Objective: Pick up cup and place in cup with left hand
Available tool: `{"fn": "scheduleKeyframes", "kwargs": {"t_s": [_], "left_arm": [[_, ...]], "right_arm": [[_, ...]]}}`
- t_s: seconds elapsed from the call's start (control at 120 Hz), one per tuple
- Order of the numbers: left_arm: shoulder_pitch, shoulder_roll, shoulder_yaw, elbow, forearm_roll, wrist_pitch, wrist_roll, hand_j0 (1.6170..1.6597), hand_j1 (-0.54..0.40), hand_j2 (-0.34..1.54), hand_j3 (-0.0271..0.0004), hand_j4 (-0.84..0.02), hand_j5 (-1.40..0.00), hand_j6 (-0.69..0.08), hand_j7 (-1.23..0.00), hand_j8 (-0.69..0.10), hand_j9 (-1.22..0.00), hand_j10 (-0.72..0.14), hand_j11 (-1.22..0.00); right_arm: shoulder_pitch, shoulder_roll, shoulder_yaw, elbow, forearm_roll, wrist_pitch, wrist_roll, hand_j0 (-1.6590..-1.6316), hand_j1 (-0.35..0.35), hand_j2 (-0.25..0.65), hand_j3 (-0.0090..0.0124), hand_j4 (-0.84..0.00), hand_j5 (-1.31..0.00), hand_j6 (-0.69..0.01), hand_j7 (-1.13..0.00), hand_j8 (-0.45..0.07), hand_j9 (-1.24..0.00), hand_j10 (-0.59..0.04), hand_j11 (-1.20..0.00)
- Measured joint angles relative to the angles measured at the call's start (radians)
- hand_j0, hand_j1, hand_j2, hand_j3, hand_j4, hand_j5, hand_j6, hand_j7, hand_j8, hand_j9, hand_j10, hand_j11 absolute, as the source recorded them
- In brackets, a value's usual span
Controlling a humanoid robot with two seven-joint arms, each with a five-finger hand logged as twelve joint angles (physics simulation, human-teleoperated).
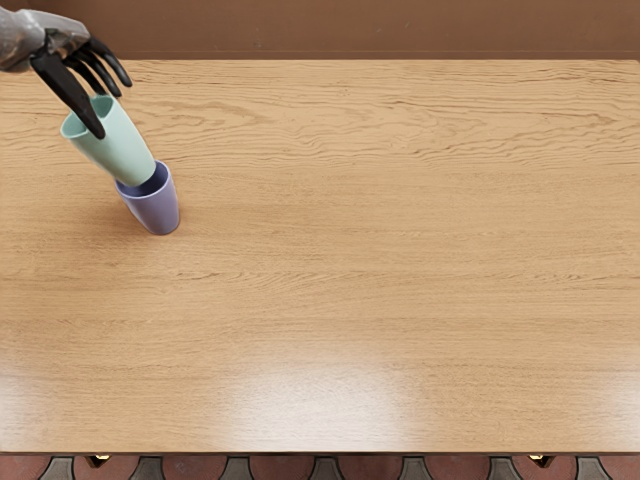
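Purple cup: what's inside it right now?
In the purple cup, only dark inner wall shows. The lower end of the mint cup covers part of the mouth; whether it has gone in, I can't tell. The purple cup's floor is hidden.

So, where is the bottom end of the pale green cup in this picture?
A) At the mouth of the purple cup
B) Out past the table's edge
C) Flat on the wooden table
A: the pale green cup slants down from the left hand, its base covering part of the purple cup's opening.
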Motion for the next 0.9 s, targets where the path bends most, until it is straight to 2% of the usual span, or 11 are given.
{"fn": "scheduleKeyframes", "kwargs": {"t_s": [0.217, 0.6, 0.742, 0.9], "left_arm": [[0.0, -0.003, -0.004, 0.01, 0.0, 0.002, 0.0, 1.6579, -0.106, 0.16, 0.0, -0.407, -0.54, -0.4, -0.54, -0.356, -0.54, -0.349, -0.53], [0.0, -0.012, -0.007, 0.011, -0.008, 0.003, 0.0, 1.658, -0.063, 0.08, 0.0, -0.351, -0.46, -0.351, -0.46, -0.344, -0.46, -0.342, -0.45], [0.0, -0.012, -0.01, 0.007, -0.021, 0.007, 0.0, 1.658, 0.019, 0.06, 0.0, -0.281, -0.36, -0.281, -0.36, -0.277, -0.36, -0.276, -0.36], [-0.004, -0.011, -0.01, -0.006, -0.132, 0.003, 0.0, 1.658, 0.169, 0.03, 0.0, -0.156, -0.2, -0.156, -0.2, -0.155, -0.2, -0.153, -0.2]], "right_arm": [[0.0, 0.0, 0.0, 0.0, 0.0, 0.0, 0.0, -1.6581, -0.349, 0.0, 0.0, 0.0, 0.0, 0.0, 0.0, 0.0, 0.0, 0.0, 0.0], [0.001, 0.0, 0.0, 0.0, 0.0, 0.0, 0.0, -1.6581, -0.349, 0.0, 0.0, 0.0, 0.0, 0.0, 0.0, 0.0, 0.0, 0.0, 0.0], [0.001, 0.0, 0.001, 0.0, 0.0, 0.0, 0.0, -1.6581, -0.349, 0.0, 0.0, 0.0, 0.0, 0.0, 0.0, 0.0, 0.0, 0.0, 0.0], [0.001, 0.0, 0.001, 0.0, 0.0, 0.0, 0.0, -1.6581, -0.349, 0.0, 0.0, 0.0, 0.0, 0.0, 0.0, 0.0, 0.0, 0.0, 0.0]]}}
